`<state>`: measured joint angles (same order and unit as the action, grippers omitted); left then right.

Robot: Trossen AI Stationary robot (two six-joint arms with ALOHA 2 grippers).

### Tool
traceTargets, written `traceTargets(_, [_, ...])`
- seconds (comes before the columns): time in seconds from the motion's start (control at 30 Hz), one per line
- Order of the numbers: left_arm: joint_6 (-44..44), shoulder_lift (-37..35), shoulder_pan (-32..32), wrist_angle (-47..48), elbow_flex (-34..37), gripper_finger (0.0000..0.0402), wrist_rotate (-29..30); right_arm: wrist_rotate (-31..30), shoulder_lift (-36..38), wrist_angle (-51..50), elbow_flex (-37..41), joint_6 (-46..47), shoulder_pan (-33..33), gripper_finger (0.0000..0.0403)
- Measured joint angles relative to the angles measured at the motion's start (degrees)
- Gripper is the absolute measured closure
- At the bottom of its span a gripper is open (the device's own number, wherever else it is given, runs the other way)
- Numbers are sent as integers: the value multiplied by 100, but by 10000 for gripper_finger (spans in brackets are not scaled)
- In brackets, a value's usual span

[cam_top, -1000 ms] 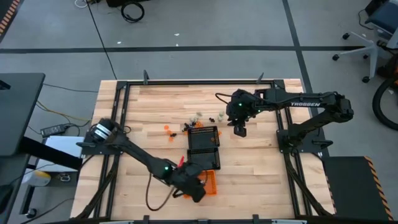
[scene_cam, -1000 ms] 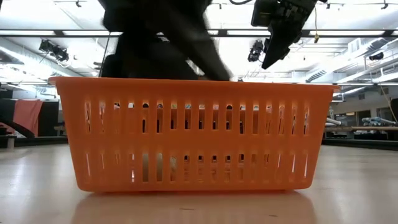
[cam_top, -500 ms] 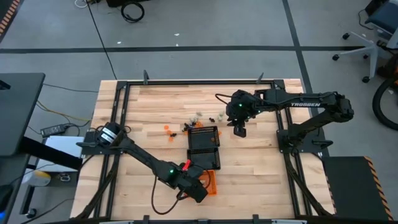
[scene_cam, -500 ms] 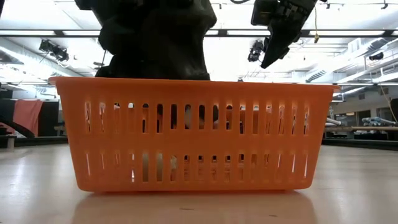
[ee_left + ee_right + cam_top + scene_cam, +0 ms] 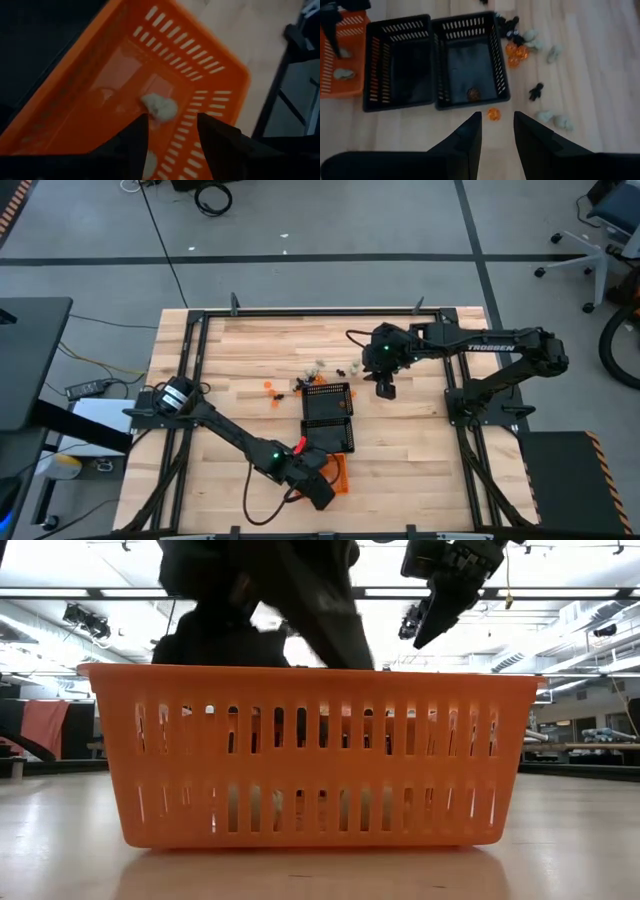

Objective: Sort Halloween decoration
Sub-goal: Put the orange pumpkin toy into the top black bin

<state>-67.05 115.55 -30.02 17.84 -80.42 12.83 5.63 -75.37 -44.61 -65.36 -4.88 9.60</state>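
Several tiny orange, cream and black trinkets [image 5: 540, 42] lie scattered; two cream pieces rest in the orange basket [image 5: 220, 75] beneath the left gripper [image 5: 172, 135], fingers apart.

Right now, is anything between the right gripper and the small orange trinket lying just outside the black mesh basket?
Nothing visible. The right gripper, fingers apart, hangs over bare wood, and the small orange trinket lies clear beside the black mesh basket.

The left gripper [image 5: 322, 488] hung over the orange basket [image 5: 340, 473] at the surface's [image 5: 240, 370] near edge. The right gripper [image 5: 386, 390] hovered beside two black baskets [image 5: 328, 418], near scattered trinkets [image 5: 318, 370].
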Motion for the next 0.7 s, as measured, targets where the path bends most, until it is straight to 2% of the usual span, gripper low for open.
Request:
traceTargets(0.17, [350,-11,0,169,-235,240,2,9,-37,203,0,-263,177,286])
traceTargets(0.5, [847,-20,290,2092,-1188,251,385,295,-358,701,446,-274,414,286])
traceTargets(0.7, [1820,-46,791,2538,-1404,251,554,285,-422,761,560,-132,399,286])
